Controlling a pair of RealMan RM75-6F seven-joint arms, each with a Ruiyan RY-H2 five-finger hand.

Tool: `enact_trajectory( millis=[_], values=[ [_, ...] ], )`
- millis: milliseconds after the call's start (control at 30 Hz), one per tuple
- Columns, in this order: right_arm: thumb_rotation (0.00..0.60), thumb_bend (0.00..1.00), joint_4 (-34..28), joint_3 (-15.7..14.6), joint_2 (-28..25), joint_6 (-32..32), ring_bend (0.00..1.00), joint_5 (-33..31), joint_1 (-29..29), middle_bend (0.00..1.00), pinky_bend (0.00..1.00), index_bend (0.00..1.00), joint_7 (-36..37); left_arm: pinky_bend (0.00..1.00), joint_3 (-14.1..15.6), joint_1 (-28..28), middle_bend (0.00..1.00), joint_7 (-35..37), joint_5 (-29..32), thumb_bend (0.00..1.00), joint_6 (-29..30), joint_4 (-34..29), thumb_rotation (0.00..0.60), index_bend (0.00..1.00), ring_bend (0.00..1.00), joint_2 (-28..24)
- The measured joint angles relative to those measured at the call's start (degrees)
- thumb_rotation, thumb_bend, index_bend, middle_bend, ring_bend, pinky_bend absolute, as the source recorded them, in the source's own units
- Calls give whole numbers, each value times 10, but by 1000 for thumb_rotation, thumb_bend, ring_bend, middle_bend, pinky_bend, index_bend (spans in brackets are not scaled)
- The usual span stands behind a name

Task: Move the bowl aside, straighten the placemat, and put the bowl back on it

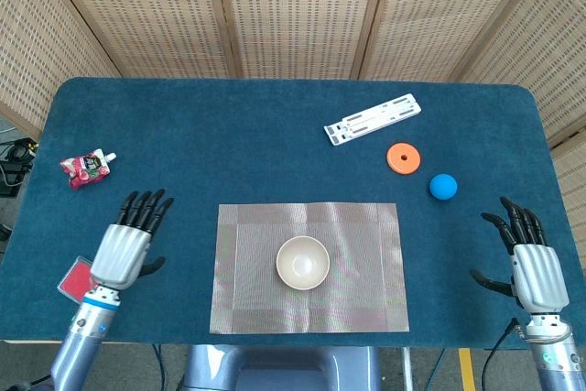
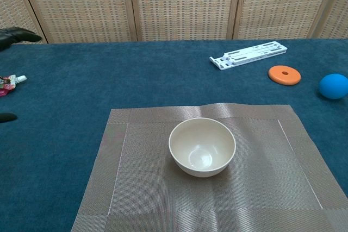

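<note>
Sitting mid-placemat (image 1: 309,266), the bowl (image 1: 303,262) looks delivered; left hand (image 1: 125,246) and right hand (image 1: 528,262) hover wide apart, fingers spread, holding nothing, clear of it.

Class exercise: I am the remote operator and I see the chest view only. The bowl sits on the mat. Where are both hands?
Observer: The left hand is left of the mat, off it, fingers spread, holding nothing.
Operator: And the right hand?
Observer: The right hand is near the table's right edge, open, well clear of the blue ball.
Operator: Anything under the left hand?
Observer: Yes, a red pad lies partly beneath it.
</note>
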State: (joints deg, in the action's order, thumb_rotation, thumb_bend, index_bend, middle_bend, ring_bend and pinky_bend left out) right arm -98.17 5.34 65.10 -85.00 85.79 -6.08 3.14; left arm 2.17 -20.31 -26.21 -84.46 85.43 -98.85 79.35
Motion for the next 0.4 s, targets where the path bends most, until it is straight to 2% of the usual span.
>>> enact_trajectory(
  millis=[233,400],
  values=[
    [600,147,0,-6,8,17,0,-8,-5,0,0,98,-56,0,17,69,0,100,-45,78,84,51,600,14,0,-47],
    [600,133,0,-10,10,33,0,-21,-8,0,0,24,-85,0,20,91,0,119,-47,75,105,68,600,2,0,-65]
  ],
)
